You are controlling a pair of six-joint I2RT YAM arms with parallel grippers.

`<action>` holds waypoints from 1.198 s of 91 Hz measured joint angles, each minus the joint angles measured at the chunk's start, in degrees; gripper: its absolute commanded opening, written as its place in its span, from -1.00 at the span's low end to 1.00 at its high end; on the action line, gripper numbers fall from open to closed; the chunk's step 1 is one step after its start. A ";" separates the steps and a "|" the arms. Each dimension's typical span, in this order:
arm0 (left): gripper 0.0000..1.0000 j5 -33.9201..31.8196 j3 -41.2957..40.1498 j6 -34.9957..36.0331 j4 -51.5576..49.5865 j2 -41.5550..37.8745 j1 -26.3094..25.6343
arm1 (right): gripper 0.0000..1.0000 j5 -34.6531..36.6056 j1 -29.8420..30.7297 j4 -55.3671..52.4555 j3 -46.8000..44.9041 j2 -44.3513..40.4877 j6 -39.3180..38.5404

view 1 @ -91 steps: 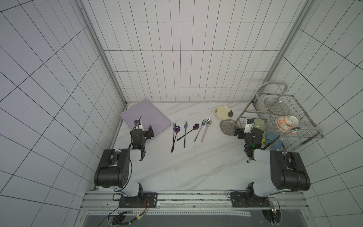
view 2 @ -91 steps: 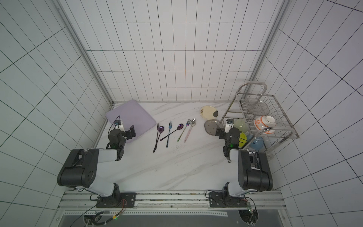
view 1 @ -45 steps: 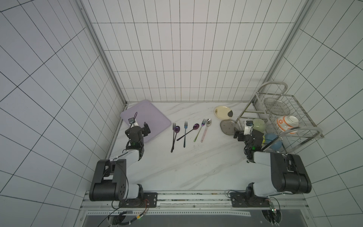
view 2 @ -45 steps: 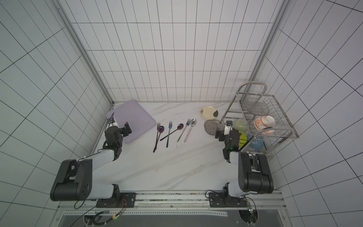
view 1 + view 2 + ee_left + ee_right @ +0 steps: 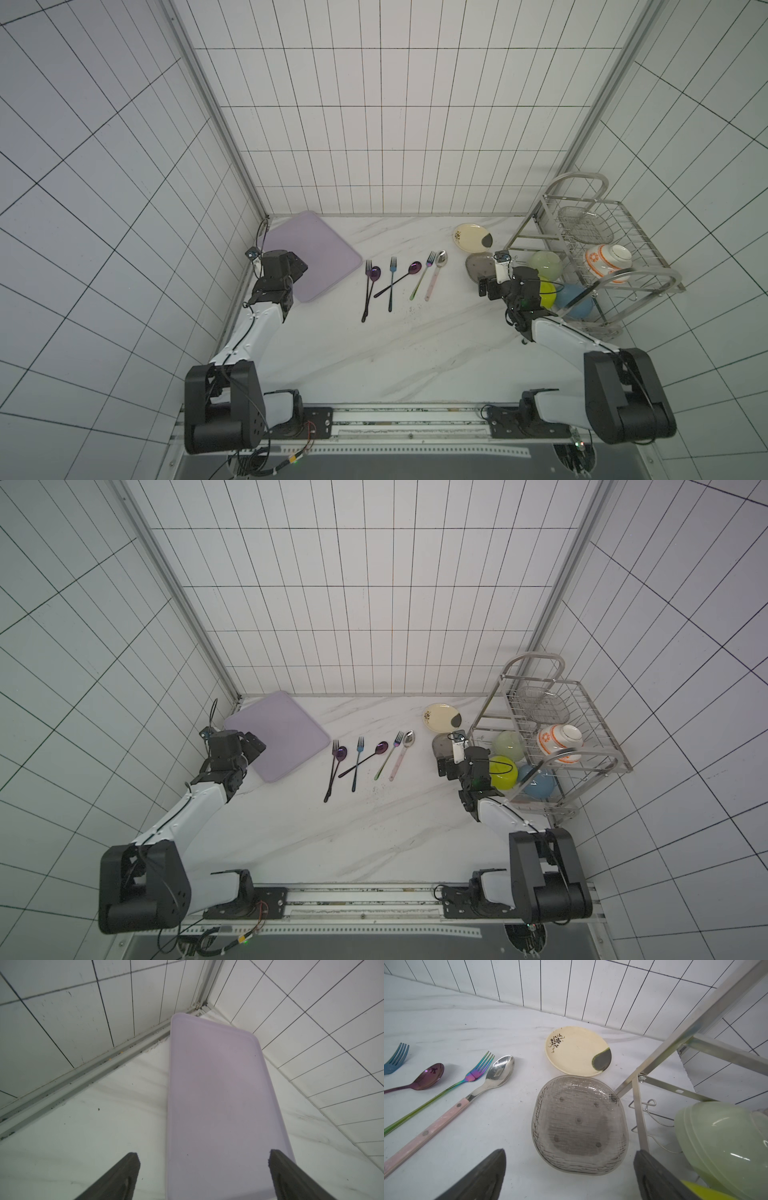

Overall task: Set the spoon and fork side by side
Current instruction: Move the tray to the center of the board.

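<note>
Three fork-and-spoon sets lie mid-table. A dark fork lies beside a purple spoon. A blue fork is crossed by a second purple spoon. A rainbow fork lies beside a silver spoon with a pink handle. My left gripper hangs open over the lilac tray's near edge, left of the cutlery. My right gripper is open and empty, just short of a grey glass dish, right of the cutlery.
A lilac tray lies at the back left corner. A grey glass dish and a cream plate sit by a metal dish rack holding bowls at the right.
Both arms have unfolded from their tucked pose and their elbows dropped back. The left gripper rose a little; the right shifted slightly left. Both stayed open; the cutlery has not moved.
</note>
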 measured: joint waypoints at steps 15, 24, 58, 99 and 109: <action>0.96 4.87 6.60 -0.72 -8.96 3.69 -0.90 | 0.98 3.28 1.86 -9.79 3.91 -3.13 1.29; 0.96 7.21 10.23 -0.33 -13.42 7.19 -2.54 | 1.00 5.20 3.67 -16.50 8.02 -3.65 3.06; 0.96 13.03 23.61 7.91 -24.63 22.60 -11.52 | 0.70 9.49 17.75 -46.42 27.19 -0.68 12.04; 0.96 19.96 34.60 14.97 -31.65 37.35 -11.15 | 0.44 3.87 24.00 -73.66 35.43 3.34 22.12; 0.96 21.97 34.10 15.30 -31.65 37.33 -11.13 | 0.43 3.61 24.00 -75.54 35.43 3.34 23.39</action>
